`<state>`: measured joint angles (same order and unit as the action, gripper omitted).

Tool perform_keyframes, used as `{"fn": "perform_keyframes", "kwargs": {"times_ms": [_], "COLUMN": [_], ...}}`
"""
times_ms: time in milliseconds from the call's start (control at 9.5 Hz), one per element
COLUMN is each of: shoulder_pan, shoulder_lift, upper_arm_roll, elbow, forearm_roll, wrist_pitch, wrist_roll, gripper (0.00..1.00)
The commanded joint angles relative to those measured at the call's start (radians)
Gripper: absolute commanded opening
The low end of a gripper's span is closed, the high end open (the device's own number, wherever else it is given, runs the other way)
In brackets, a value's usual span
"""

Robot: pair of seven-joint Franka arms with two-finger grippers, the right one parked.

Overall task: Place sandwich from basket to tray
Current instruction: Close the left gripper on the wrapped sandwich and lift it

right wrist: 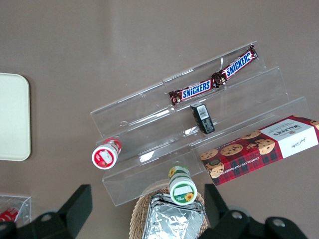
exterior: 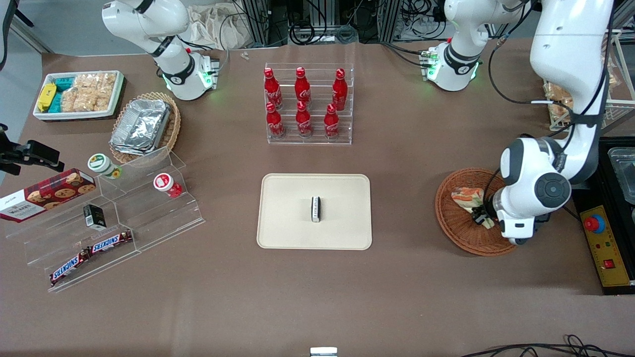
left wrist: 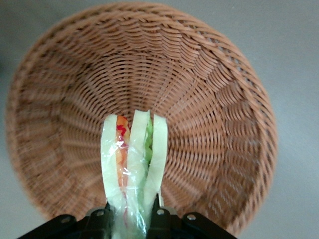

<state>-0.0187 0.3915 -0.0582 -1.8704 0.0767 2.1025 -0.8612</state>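
The sandwich [exterior: 468,198], a wrapped wedge of pale bread with orange and green filling, is over the round reddish-brown wicker basket [exterior: 454,225] toward the working arm's end of the table. My left gripper [exterior: 482,216] is shut on the sandwich. In the left wrist view the sandwich [left wrist: 133,164] stands up between the fingers [left wrist: 160,213], with the basket [left wrist: 214,104] below it. The cream-beige tray [exterior: 283,218] lies at the table's middle and holds a small black and white box [exterior: 315,208].
A clear rack of red cola bottles [exterior: 307,104] stands farther from the camera than the tray. Toward the parked arm's end are a clear stepped shelf [exterior: 144,218] with snacks, a tan basket of foil containers [exterior: 144,126] and a white bin [exterior: 79,94]. A control box [exterior: 607,248] lies beside the basket.
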Motion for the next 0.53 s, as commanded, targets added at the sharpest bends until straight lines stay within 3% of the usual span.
{"fn": "perform_keyframes", "kwargs": {"times_ms": [0, 421], "shoulder_pan": [0.000, 0.005], "shoulder_lift": [-0.065, -0.072], "upper_arm_roll": [-0.023, -0.071], "elbow": [0.126, 0.462], "forearm_roll": [0.020, -0.024], "wrist_pitch": [-0.207, -0.534], "wrist_roll": [-0.007, 0.124], "gripper": [0.00, 0.00]}}
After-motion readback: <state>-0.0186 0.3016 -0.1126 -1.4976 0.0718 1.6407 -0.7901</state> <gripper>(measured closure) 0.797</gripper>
